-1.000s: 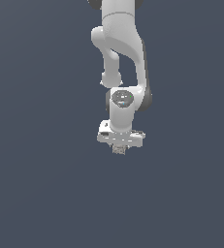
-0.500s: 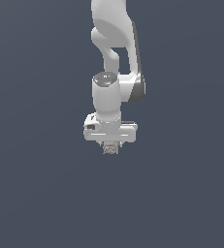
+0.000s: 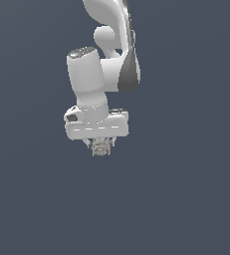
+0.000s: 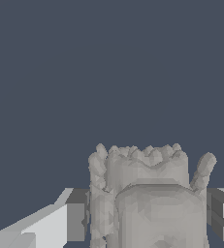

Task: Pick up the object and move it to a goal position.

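Note:
The object (image 3: 101,147) is a small grey-beige knobbly lump. It hangs just under the white gripper (image 3: 101,145) in the exterior view, narrower than the gripper's body. In the wrist view the object (image 4: 147,193) fills the space between the two fingers (image 4: 74,220), which press on its sides. The gripper is shut on the object and holds it up off the surface. The white arm rises above it to the top of the exterior view.
A plain dark blue-grey surface (image 3: 186,199) fills the background in both views. No other objects or edges show.
The arm has swung toward the exterior view's left and closer to the camera, carrying the object in the gripper. The wrist has turned somewhat.

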Tool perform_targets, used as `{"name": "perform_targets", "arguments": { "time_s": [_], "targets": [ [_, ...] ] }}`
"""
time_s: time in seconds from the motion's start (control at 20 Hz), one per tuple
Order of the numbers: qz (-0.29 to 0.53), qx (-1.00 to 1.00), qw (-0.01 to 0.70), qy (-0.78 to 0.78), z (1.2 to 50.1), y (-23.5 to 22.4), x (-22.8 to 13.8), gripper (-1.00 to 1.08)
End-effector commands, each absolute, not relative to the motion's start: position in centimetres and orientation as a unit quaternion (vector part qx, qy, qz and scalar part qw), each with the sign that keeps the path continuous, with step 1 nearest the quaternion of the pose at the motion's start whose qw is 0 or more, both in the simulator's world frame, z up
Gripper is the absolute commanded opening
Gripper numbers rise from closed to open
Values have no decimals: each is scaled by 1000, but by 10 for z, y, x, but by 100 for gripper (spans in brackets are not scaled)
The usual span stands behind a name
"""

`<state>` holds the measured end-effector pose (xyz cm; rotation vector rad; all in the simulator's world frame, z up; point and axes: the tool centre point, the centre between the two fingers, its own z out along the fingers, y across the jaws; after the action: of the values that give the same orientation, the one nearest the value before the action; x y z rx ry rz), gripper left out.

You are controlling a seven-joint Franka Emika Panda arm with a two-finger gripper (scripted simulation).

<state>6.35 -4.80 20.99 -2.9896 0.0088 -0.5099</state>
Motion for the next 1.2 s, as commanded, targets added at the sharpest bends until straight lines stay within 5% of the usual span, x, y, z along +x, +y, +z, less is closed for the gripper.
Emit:
{"name": "perform_targets", "arguments": {
  "time_s": [0.0,1.15],
  "targets": [
    [-185,-981,60,-7,228,-58,68,-100],
    [-331,-932,116,-92,389,-153,92,-100]
  ]
}}
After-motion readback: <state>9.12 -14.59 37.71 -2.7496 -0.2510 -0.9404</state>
